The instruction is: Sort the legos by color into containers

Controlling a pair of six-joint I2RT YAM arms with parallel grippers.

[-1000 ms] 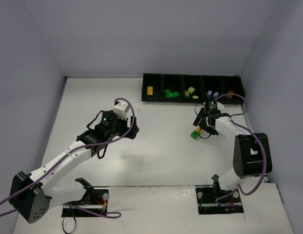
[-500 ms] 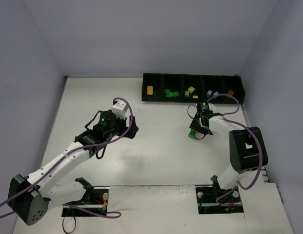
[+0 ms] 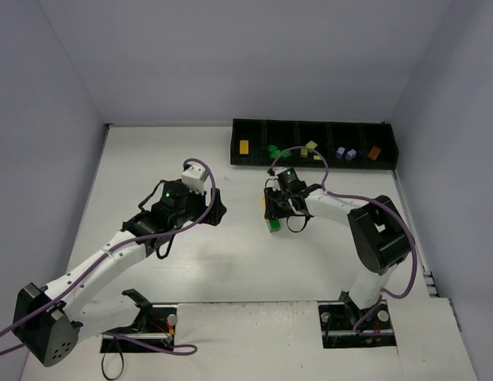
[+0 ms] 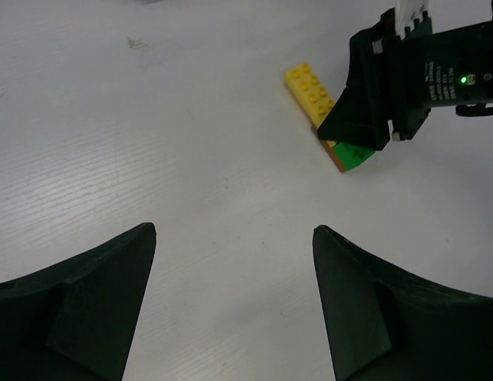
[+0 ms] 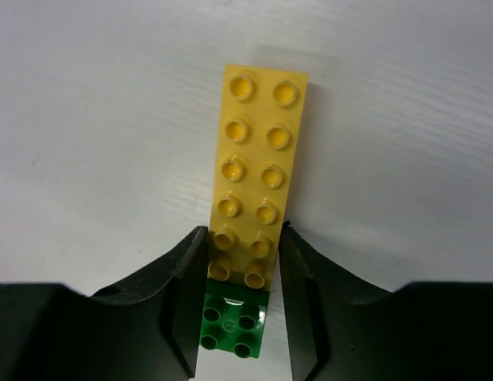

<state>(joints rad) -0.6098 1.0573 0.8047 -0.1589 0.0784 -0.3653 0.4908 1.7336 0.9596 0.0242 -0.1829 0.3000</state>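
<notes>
White tabletop (image 3: 230,262), closed in by pale lilac-grey walls (image 3: 230,63), is seen from above. Along its far edge a long black tray (image 3: 233,151) of five compartments is set. Bricks are already sorted in it by color: a yellow one (image 3: 244,147) at the left end, then dark green (image 3: 274,151), lime (image 3: 311,147), lavender (image 3: 345,152) and orange-brown (image 3: 374,151).

Near the middle of the table, well short of the tray, a small stack is gripped by the right gripper (image 5: 240,246). Its fingers are clenched on the sides of a long yellow brick (image 5: 258,159), at the end where a green brick (image 5: 234,321) is joined end to end. An orange-brown piece (image 4: 335,163) is glimpsed under the stack from the left wrist view. The stack is probably held here, not carried to a compartment, because mixed colors must be pulled apart first.

The left gripper (image 4: 234,232) is held spread wide and empty, well above the table and pointed at the stack. It seems placed to take the free yellow end.
</notes>
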